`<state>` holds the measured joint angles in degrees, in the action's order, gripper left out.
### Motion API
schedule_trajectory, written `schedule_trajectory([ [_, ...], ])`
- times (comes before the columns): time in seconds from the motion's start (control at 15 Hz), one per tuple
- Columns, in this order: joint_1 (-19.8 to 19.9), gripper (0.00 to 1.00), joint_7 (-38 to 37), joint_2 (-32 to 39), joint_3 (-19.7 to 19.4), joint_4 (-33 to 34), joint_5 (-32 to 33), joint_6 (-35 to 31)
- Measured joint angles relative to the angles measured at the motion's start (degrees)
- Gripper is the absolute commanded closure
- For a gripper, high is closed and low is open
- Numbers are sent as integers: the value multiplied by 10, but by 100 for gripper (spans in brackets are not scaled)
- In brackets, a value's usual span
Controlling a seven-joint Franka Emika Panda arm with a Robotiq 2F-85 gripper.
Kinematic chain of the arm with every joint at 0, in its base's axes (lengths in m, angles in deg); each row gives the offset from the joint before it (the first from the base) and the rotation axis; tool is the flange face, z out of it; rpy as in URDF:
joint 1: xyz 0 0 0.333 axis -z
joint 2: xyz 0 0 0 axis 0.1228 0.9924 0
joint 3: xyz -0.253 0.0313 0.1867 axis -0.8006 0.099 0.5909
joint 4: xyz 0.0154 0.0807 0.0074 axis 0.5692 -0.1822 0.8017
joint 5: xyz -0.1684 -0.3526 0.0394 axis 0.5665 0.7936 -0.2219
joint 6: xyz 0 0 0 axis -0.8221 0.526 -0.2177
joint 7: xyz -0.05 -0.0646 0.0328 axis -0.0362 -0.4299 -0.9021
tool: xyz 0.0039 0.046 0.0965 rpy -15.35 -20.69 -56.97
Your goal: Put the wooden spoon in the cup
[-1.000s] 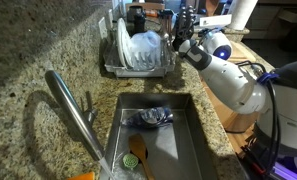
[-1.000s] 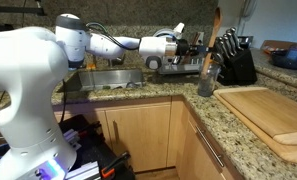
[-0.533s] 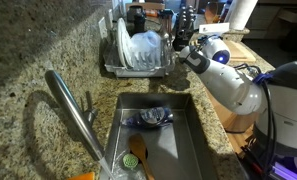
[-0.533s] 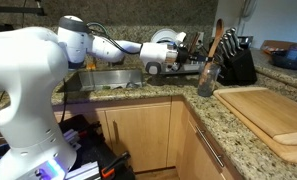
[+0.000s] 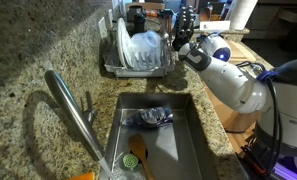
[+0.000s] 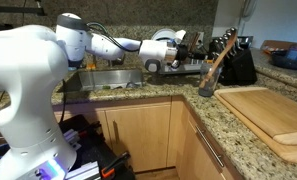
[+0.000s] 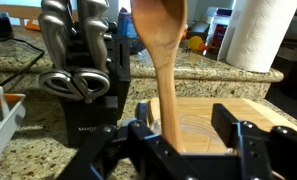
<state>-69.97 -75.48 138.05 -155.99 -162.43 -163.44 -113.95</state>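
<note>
The pincer [image 7: 185, 128] fills the bottom of the wrist view, its two dark fingers [image 7: 234, 135] standing partly open and closed on nothing. The wooden spoon [image 7: 160, 50] rises between them, bowl end up. It sits just beside the finger on the left of that view, with a clear gap to the finger on the right, so it is not clamped.

In an exterior view the pincer [image 6: 195, 62] hangs over the granite counter. Just beyond its tips the wooden spoon [image 6: 220, 60] leans away from it at a slant. The spoon's lower end is down in the cup [image 6: 206, 86], a small clear glass on the counter just below and past the pincer. In the wrist view the cup's rim can be made out beneath the fingers.

Beyond the pincer, past the spoon, stands a dark knife block [image 6: 238, 62]. In the wrist view it lies ahead of the pincer and to the left [image 7: 83, 90], full of steel-handled knives. Ahead and to the right is a white paper towel roll [image 7: 256, 35]. A pale cutting board [image 7: 238, 108] lies on the counter straight ahead, behind the spoon.

In an exterior view the pincer [image 5: 185, 42] is just beside a dish rack [image 5: 138, 55] holding plates. Well behind it, back toward the robot's base, is a steel sink [image 5: 193, 140] with an orange-tan spatula [image 5: 138, 155] lying in it.
</note>
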Motion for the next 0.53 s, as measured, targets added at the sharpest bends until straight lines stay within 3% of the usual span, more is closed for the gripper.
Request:
schedule_trajectory([
  [0.2, -9, 0, -3, -2, -21, -5, 0, 59],
  [0.53, -56, 0, 21, -2, -126, -25, -12, 244],
])
